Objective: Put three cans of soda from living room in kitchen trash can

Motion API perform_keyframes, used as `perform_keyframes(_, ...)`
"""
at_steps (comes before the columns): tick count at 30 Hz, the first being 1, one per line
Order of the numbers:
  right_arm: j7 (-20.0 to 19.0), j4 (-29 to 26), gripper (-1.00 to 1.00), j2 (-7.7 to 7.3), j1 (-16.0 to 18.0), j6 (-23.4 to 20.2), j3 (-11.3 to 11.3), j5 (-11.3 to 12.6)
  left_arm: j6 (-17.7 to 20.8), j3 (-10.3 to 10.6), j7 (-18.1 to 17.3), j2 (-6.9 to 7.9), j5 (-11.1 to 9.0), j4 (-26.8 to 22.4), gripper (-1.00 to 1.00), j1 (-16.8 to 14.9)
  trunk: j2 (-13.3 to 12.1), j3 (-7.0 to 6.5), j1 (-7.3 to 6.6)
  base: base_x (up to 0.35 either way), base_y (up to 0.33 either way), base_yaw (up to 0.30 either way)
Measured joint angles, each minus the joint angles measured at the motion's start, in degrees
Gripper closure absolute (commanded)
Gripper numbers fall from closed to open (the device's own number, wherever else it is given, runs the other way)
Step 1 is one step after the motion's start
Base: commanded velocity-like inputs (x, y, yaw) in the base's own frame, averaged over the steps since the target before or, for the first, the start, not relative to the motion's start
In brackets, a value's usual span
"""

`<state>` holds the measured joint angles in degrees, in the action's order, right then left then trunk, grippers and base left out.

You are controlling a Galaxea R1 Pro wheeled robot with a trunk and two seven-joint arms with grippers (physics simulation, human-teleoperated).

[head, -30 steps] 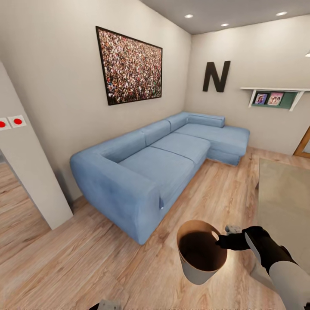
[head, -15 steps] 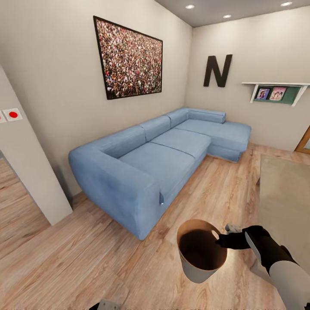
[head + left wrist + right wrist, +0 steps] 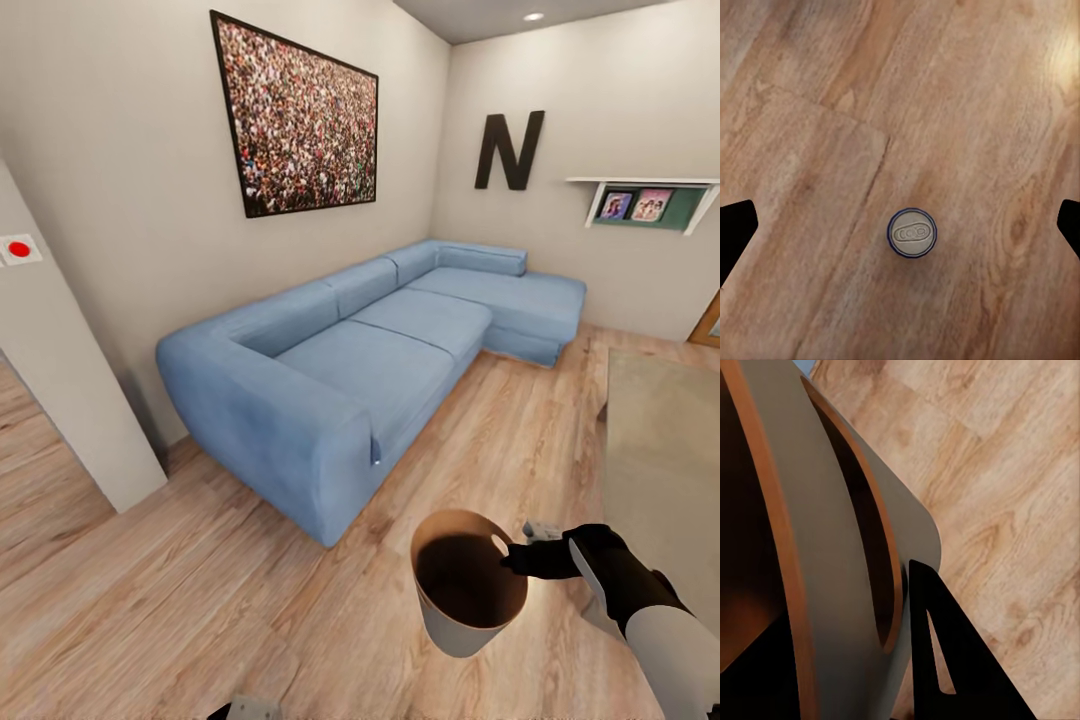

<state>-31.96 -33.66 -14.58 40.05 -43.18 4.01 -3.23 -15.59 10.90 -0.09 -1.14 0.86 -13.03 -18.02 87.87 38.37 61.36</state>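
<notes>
Bin in hand, one can under your left end effector, nothing binned yet.

Your right end effector [image 3: 512, 560] is clamped on the rim of the bin [image 3: 466, 625], held off the floor [image 3: 200, 600] beside the sofa [image 3: 330, 390]; judging by the dark, bare inside in the head view, no can has gone in, so all three remain, plus the trip to the kitchen. The left wrist view gives what the head view lacks: a blue-rimmed can [image 3: 911, 233] upright on the planks, centred between the left end effector's [image 3: 900, 232] spread fingers [image 3: 733, 229], untouched. The right wrist view adds the pinch close up, one finger [image 3: 945, 660] against the bin's grey outer wall. The other two cans you'd have to look for.
</notes>
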Motion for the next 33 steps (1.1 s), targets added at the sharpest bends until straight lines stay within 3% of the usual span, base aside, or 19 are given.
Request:
perform_keyframes(5,0.0,-0.1,1.00,-0.01,0.0,0.1,0.0,0.0,0.0,0.0,0.0,0.00,0.0,0.0,-1.00,0.0,2.0,1.34,1.10,0.000,0.000,0.000)
perform_keyframes(15,0.0,-5.6,1.00,-0.01,-0.2,-0.1,0.0,-0.2,0.0,0.4,0.0,-0.02,0.0,0.0,-1.00,0.0,6.0,4.00,3.29,0.000,0.000,0.000)
perform_keyframes(33,0.0,-6.3,1.00,-0.01,-0.3,-0.1,0.1,-0.2,-0.1,0.4,0.0,-0.05,0.1,0.0,-1.00,0.0,13.2,8.77,7.25,0.000,0.000,0.000)
